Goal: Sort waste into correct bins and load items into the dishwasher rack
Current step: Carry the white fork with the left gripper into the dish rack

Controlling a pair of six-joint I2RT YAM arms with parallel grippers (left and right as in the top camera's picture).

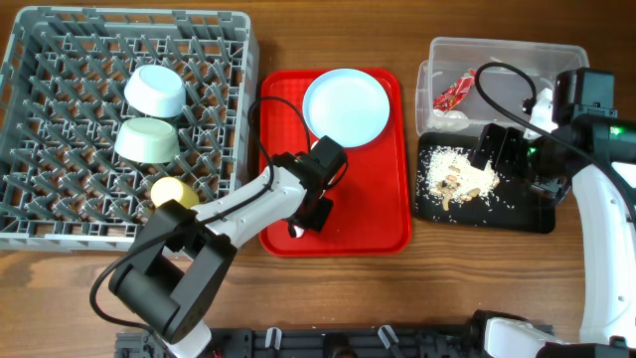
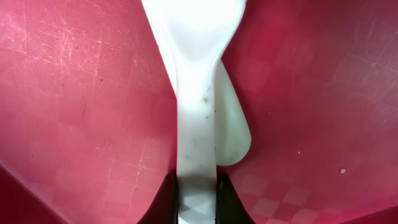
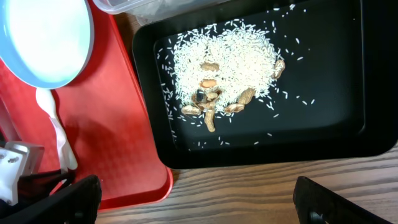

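Wooden table [image 1: 447,288]: rice [image 3: 230,56] in black tray [image 3: 348,124]; left gripper [image 2: 198,199] clamps utensil [image 2: 196,124] on red tray [image 1: 378,199]; right gripper [image 3: 196,202] agape.

Rice [image 3: 227,56] and nuts [image 3: 208,102] sit inside the black tray [image 3: 336,124]; left of it, a red tray [image 3: 118,124] bears a pale-blue plate [image 3: 43,37].

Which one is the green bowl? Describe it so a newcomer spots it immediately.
Find the grey dishwasher rack on the left of the overhead view. Three pieces sit in a line inside; the light-green bowl is the middle one, between the pale-blue bowl and the yellow cup, and the only green item.
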